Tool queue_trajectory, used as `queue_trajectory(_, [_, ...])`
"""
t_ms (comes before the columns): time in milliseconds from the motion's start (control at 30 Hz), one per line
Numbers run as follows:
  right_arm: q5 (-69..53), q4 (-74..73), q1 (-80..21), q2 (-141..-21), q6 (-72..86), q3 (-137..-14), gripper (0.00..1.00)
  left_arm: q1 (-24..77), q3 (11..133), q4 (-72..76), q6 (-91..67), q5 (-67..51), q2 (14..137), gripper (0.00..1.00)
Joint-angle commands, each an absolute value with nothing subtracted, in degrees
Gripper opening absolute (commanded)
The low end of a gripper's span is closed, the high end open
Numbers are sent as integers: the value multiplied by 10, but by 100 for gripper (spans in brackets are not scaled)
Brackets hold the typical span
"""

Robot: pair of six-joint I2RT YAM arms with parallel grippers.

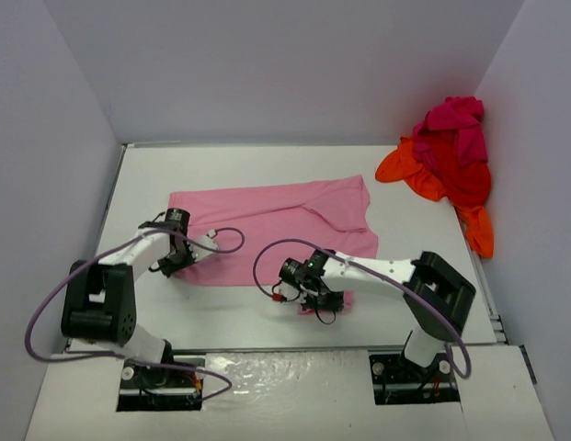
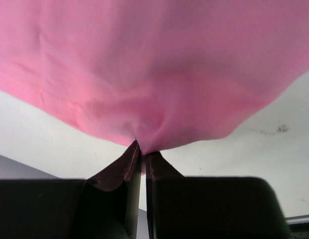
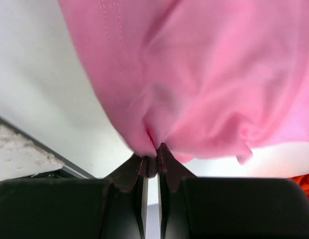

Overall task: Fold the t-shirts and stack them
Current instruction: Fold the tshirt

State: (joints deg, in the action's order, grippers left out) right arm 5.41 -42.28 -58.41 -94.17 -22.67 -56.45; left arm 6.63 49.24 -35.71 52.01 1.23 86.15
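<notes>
A light pink t-shirt (image 1: pixel 276 225) lies spread across the middle of the table. My left gripper (image 1: pixel 181 260) is shut on its near left edge; in the left wrist view the pink cloth (image 2: pixel 154 74) bunches into the closed left gripper (image 2: pixel 143 151). My right gripper (image 1: pixel 322 301) is shut on the shirt's near right edge, where a small pink fold sticks out under it. The right wrist view shows the cloth (image 3: pixel 204 74) gathered into the closed right gripper (image 3: pixel 153 149). A heap of orange, red and magenta t-shirts (image 1: pixel 451 161) lies at the far right corner.
White walls enclose the table on the left, back and right. The table's front edge (image 1: pixel 285 347) runs just ahead of both arm bases. Purple cables (image 1: pixel 267 257) loop over the near part of the table beside each arm.
</notes>
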Motion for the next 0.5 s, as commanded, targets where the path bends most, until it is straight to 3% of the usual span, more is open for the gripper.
queue_trajectory(0, [23, -495, -572, -861, -243, -603, 0, 65, 501, -406, 528, 6, 784, 0])
queue_trajectory(467, [-111, -567, -555, -817, -257, -660, 0, 66, 515, -523, 538, 14, 659, 0])
